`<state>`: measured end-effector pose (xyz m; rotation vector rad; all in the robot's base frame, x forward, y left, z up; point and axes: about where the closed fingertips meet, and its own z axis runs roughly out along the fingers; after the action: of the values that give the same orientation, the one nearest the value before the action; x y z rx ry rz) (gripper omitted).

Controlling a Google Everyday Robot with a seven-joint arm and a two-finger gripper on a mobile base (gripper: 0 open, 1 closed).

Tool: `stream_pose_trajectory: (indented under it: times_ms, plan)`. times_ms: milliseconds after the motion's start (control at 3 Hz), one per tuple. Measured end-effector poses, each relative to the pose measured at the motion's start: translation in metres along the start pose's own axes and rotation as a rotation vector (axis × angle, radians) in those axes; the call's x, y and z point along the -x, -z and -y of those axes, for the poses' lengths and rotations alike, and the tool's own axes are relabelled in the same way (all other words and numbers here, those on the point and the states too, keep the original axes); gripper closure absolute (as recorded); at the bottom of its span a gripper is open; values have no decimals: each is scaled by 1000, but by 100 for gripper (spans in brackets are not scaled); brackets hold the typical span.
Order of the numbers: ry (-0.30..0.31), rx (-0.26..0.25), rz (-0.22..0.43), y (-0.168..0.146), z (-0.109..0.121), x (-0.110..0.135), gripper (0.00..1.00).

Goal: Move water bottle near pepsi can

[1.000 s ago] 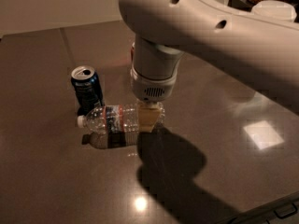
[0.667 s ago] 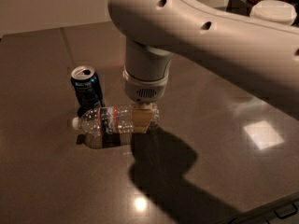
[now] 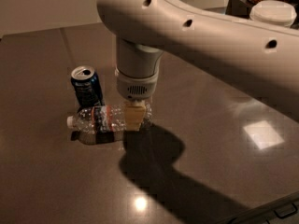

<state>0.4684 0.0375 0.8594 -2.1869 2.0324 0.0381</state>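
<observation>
One clear ribbed plastic water bottle (image 3: 105,119) with a white cap and an orange, white and blue label lies on its side on the dark, glossy bench (image 3: 56,181), with its cap pointing left. One dark blue pepsi can (image 3: 86,85) with a silver top stands upright just behind the bottle's cap end, very close to it; whether the two touch cannot be told.

The single gripper (image 3: 133,118) hangs straight down from the thick white arm and is opening around the bottle's right-hand part, one tan finger (image 3: 134,117) at the near side of the plastic. Whether the bottle holds any liquid cannot be told.

At the far right edge, well apart, one white-lidded cup (image 3: 273,14) stands.
</observation>
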Motion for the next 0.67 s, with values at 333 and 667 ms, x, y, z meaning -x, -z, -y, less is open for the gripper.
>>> stream_pose_trajectory:
  times_ms: [333, 667]
  plan:
    - [-4, -3, 7, -3, 2, 3, 37]
    - [-5, -6, 9, -3, 2, 4, 14]
